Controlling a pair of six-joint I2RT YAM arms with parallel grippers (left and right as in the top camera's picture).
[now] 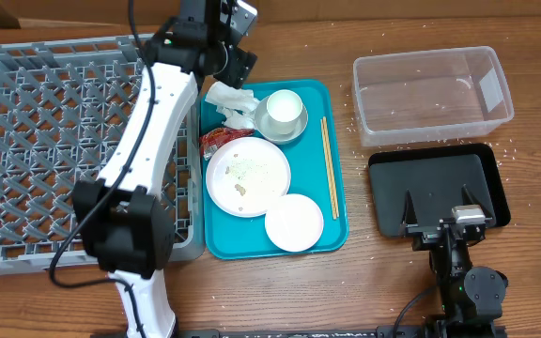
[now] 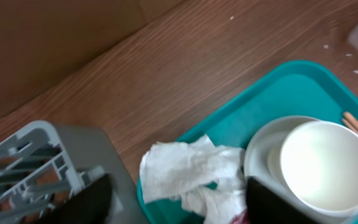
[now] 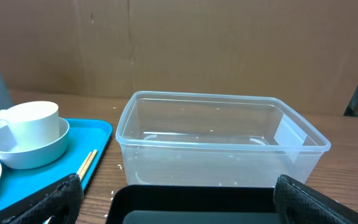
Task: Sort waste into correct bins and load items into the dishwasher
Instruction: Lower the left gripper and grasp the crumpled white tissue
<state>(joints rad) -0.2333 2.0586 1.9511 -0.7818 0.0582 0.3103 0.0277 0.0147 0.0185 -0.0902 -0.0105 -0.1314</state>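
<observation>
Left tool (image 2: 179,200) is hanging open astride the crumpled tissue (image 2: 180,167) on the teal tray (image 2: 253,118); right tool (image 3: 185,205) is gaping empty.

The right tool (image 3: 182,202) has its fingers (image 3: 59,200) spread wide at the lower corners, and the black tray (image 3: 185,189) lies just below, between them. Straight ahead, just past that tray, stands the clear tub (image 3: 222,143). Ahead and left is the teal tray (image 3: 73,149), carrying a white cup (image 3: 33,119) nested in a bowl (image 3: 27,152), with chopsticks (image 3: 86,165) alongside. White grains (image 3: 118,167) dot the worktop (image 3: 347,180).
</observation>
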